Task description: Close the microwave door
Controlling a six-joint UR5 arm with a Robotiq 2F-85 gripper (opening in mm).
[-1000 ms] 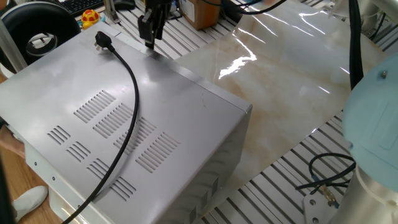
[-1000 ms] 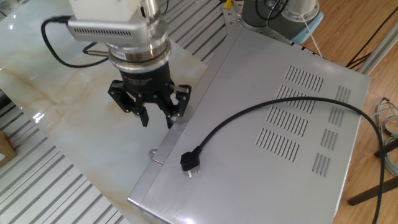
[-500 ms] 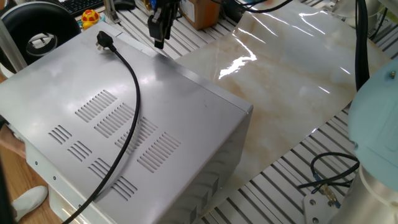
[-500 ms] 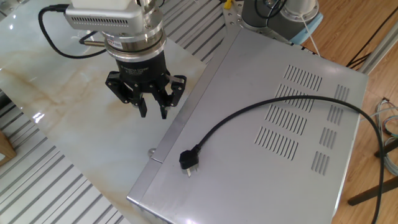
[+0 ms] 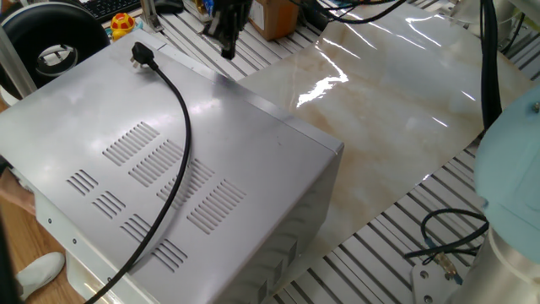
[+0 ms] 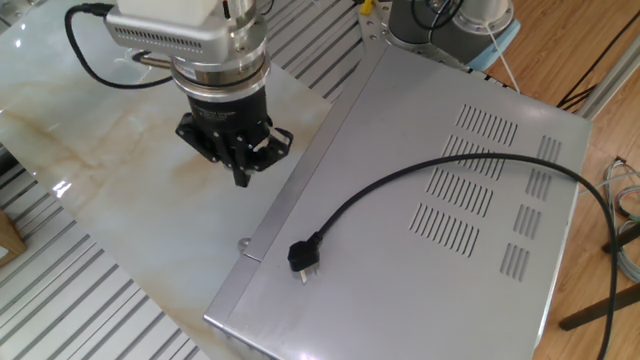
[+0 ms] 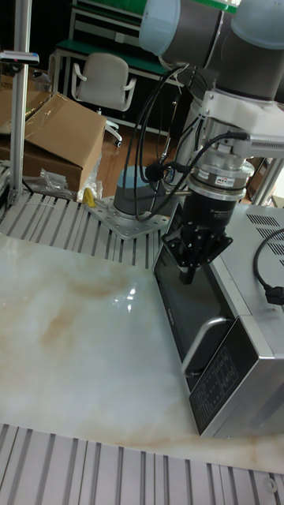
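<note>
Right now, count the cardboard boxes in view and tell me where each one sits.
2. One large cardboard box sits on the floor behind the table in the tall fixed view. Another box stands at the table's far edge by the gripper. More may be hidden.

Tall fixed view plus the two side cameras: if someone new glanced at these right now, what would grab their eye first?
The microwave dominates, a big silver box sitting upright with vent slots up and its black cord draped across the casing. Next, the black claw hanging over the marble tabletop, just beside the microwave's front edge, fingers together and empty. In the tall view the door looks flush with the front, dark glass facing the marble.
</note>
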